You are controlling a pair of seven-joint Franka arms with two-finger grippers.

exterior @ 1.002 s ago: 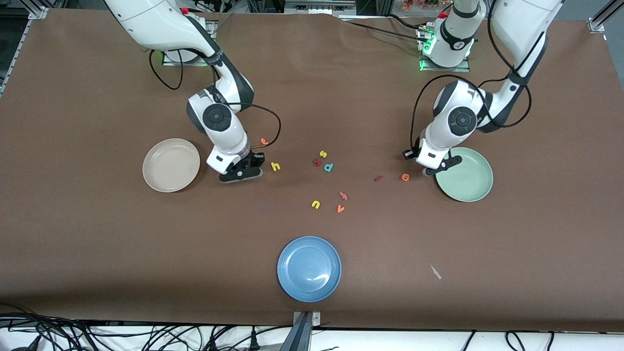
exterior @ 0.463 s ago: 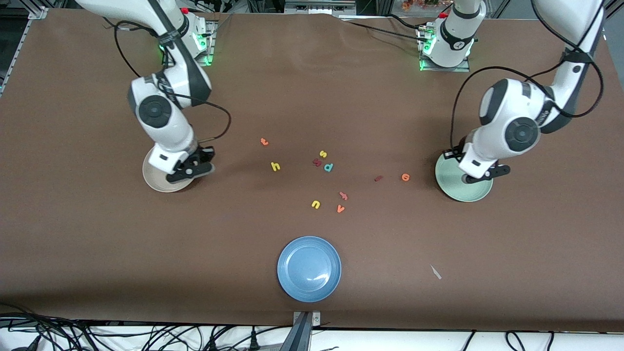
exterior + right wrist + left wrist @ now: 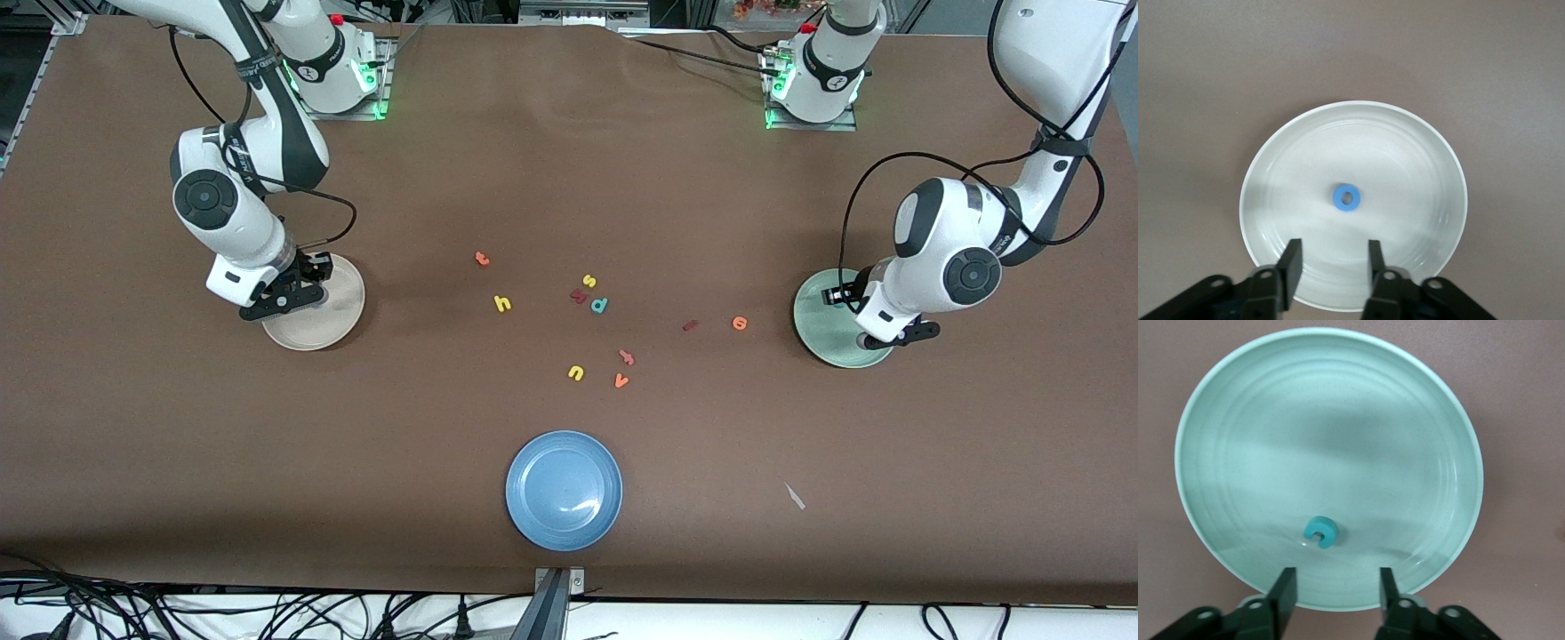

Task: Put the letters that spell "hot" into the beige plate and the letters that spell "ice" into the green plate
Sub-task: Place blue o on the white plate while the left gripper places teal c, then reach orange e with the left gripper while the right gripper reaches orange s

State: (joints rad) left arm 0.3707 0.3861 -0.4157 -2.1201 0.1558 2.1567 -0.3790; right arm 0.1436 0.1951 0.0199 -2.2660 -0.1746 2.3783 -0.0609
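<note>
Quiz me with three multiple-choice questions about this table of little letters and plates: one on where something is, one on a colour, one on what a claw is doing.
1. Where is the blue "o"?
A. in the beige plate
B. in the blue plate
C. on the table beside the yellow "h"

2. What colour is the letter lying in the green plate?
A. orange
B. teal
C. yellow

3. What state is the left claw in?
A. shut on a letter
B. open and empty over the green plate
C. open over the blue plate

Answers:
1 A: the right wrist view shows the ring lying in the beige plate, under the open right claw.
2 B: the left wrist view shows the teal "c" there.
3 B: its fingers stand apart with nothing between them.
</note>
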